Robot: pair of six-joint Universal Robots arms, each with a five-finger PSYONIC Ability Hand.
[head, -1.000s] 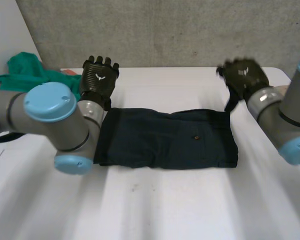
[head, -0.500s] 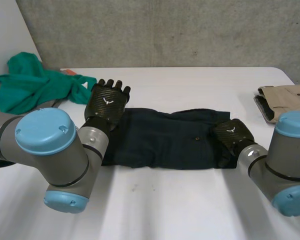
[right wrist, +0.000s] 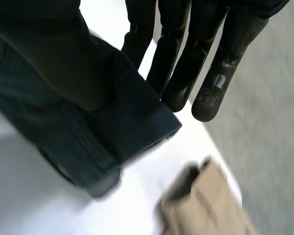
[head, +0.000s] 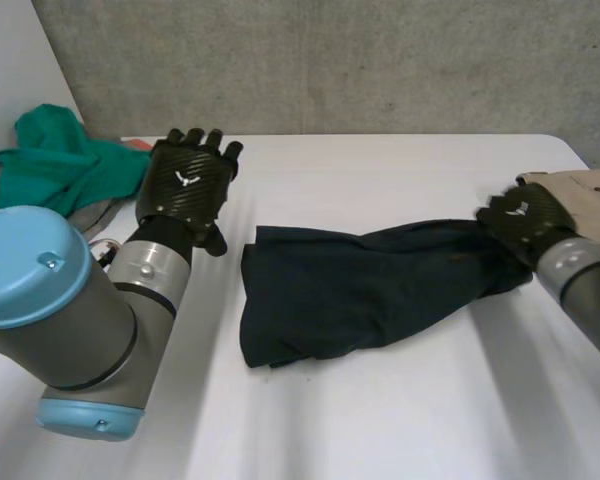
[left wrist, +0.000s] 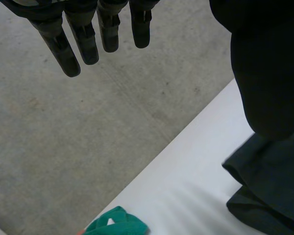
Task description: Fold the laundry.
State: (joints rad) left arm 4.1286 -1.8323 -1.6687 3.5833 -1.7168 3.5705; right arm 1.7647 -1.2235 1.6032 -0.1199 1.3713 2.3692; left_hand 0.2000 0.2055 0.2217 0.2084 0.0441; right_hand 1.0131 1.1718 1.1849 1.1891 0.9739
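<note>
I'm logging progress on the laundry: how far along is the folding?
Done: a beige garment looks folded at the table's right edge. In hand: the right hand pinches one end of the dark shorts, which lie rumpled; the left hand is open, holding nothing. Left: the shorts and the green cloth.

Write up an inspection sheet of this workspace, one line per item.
Surface: white table, carrying three garments.
Job's things: dark shorts rumpled mid-table, one end drawn out toward the right hand.
Clutter: green cloth bunched at the far left corner; beige garment lying at the right edge.
Hands: left hand open, fingers straight, apart from the shorts; right hand pinching the shorts' end between thumb and fingers.
Cables: nothing seen.
Surroundings: grey concrete wall behind the table.
</note>
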